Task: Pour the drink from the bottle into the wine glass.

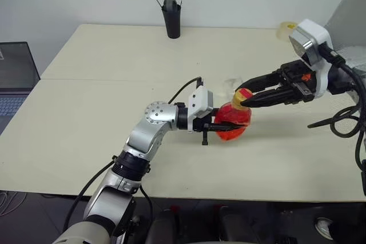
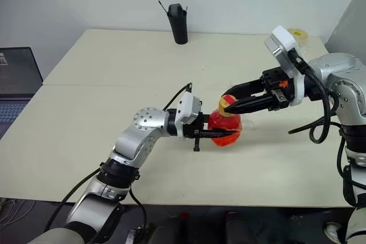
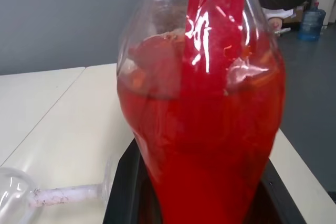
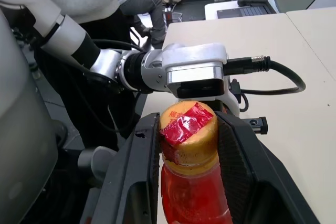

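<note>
I find the bottle (image 2: 224, 127) held clear of the table (image 2: 114, 67) near its centre, still holding plenty of the drink (image 3: 205, 145). My left gripper (image 2: 220, 134) comes in from 9 o'clock and is pinched tight on the bottle's round body. My right gripper (image 2: 227, 106) reaches in from 3 o'clock, its fingers (image 4: 239, 166) closed against either side of the yellow cap (image 4: 188, 132), which is still on.

The wine glass (image 3: 31, 195) lies on its side on the table just beyond the bottle, at about 12 o'clock from it in the head view, faint there.

Risks noted: nothing can be poured into a toppled glass; it would need standing first. Should the cap come free abruptly, the left pinch may squeeze the soft body and drive drink out. The cap could also slip between the right fingers without turning.
</note>
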Tool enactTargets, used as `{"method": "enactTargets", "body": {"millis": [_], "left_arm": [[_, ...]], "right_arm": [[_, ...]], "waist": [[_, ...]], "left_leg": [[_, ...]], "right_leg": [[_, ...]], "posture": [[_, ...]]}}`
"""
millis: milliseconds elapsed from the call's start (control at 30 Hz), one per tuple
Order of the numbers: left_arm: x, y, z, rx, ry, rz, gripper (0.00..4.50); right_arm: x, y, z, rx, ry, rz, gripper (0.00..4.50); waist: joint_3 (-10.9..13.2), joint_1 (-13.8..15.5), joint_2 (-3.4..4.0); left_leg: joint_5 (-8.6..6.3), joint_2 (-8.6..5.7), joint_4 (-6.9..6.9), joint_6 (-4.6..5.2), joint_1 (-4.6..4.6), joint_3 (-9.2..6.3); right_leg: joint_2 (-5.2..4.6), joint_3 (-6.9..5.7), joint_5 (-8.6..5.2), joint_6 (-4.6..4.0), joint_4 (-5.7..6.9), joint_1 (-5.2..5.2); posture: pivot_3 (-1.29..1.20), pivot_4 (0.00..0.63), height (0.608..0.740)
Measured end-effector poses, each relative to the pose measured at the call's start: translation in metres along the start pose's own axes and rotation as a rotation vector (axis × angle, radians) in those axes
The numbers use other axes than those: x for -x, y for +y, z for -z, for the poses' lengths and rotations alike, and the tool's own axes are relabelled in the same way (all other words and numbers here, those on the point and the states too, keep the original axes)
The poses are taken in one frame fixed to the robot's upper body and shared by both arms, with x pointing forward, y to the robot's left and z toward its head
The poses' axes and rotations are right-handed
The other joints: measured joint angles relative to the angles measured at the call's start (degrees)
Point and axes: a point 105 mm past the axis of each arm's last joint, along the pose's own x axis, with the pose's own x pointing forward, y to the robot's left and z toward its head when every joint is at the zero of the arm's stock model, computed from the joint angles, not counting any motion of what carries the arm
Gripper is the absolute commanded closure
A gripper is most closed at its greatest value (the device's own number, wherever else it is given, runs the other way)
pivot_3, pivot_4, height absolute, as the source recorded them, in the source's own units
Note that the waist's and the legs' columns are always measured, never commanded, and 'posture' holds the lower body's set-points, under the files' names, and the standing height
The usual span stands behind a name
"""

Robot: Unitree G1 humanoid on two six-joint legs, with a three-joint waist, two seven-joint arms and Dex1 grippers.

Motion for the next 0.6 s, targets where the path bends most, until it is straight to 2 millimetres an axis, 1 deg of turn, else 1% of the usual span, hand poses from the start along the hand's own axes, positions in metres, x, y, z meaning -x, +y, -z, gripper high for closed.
{"method": "enactTargets", "body": {"millis": [233,500,567,600], "left_arm": [[0.000,-0.002,-0.001,0.010,-0.004,0.008,3.71],[0.001,-0.006,0.012,0.058,0.032,0.016,3.71],[0.001,-0.006,0.013,0.063,0.037,0.019,3.71],[0.001,-0.006,0.014,0.063,0.045,0.015,3.71]], "right_arm": [[0.000,0.002,0.001,-0.020,-0.011,-0.005,3.28],[-0.003,0.005,0.014,-0.051,0.042,0.053,3.28],[-0.003,0.006,0.015,-0.062,0.050,0.069,2.55],[-0.003,0.007,0.014,-0.063,0.044,0.068,2.27]], "waist": [[0.0,0.0,0.00],[0.0,0.1,0.00],[0.0,0.0,0.00],[0.0,0.0,0.00]], "left_leg": [[0.00,-0.01,0.00,0.00,-0.01,-0.02],[0.00,-0.03,0.00,0.00,-0.03,-0.04],[0.00,-0.02,0.00,0.01,-0.03,-0.03],[0.00,-0.02,0.00,0.01,-0.02,-0.03]], "right_leg": [[-0.01,0.00,0.00,0.00,0.00,0.00],[-0.02,0.00,0.00,0.00,0.00,0.00],[-0.01,0.00,0.00,0.00,0.00,0.00],[-0.01,-0.01,0.00,0.00,0.00,0.00]], "posture": [[0.00,0.150,0.740],[0.00,0.150,0.740],[0.00,0.150,0.740],[0.00,0.150,0.740]]}}
